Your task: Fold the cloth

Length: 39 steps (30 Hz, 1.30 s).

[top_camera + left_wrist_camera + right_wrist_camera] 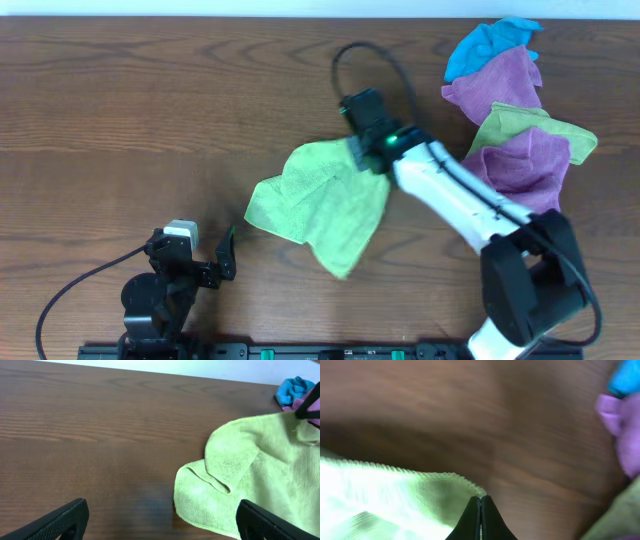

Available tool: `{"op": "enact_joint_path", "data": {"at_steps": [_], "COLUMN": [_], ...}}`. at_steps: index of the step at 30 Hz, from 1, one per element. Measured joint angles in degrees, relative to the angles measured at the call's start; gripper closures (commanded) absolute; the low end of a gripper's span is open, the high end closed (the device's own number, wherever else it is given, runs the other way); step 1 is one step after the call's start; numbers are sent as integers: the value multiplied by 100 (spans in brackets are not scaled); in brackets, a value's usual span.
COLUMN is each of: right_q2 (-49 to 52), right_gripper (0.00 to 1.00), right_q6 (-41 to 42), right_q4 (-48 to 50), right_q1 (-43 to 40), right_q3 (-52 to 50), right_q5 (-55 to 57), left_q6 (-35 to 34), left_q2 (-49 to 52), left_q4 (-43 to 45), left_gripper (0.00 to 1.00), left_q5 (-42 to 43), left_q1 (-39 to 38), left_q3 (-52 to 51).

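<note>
The lime-green cloth (325, 200) lies crumpled in the middle of the table, its far right corner lifted. My right gripper (360, 152) is shut on that corner; in the right wrist view the closed fingertips (480, 499) pinch the cloth's edge (395, 495) above the wood. My left gripper (222, 255) is open and empty near the front edge, left of the cloth. In the left wrist view its fingers (160, 520) frame the cloth's near corner (250, 475). The white tag is not visible.
A pile of cloths sits at the back right: a blue one (485, 45), purple ones (520, 160) and another lime-green one (525, 125). A black cable (345, 60) loops behind the right wrist. Bare wood lies to the left.
</note>
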Motion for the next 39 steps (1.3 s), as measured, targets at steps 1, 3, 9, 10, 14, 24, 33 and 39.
{"op": "enact_joint_path", "data": {"at_steps": [1,3,9,10,14,24,33,39], "right_q2": [0,0,0,0,-7,-1825,-3703,-4610], "right_gripper": [91,37,1,1,1,2,1,1], "right_q6": [48,299,538,551,584,684,1399,1921], "right_q4": [4,-4,-297,-345,-629,-1537,-3300,-4017], "right_q1": [-179,-629,-1078,-1069,-966,-219,848,1827], "right_q3": [0,0,0,0,0,11,85,85], "right_q5": [7,7,-409,-496,-903,-1355,-1403,-1429], "left_q6": [0,0,0,0,0,0,-31,-1167], "left_q2": [0,0,0,0,0,0,0,0], "left_q4": [0,0,0,0,0,0,70,61], "left_gripper": [5,5,5,5,5,5,5,5], "left_q5": [0,0,0,0,0,2,61,1331], "left_q1": [0,0,0,0,0,0,0,0], "left_q3": [0,0,0,0,0,0,-11,-11]}}
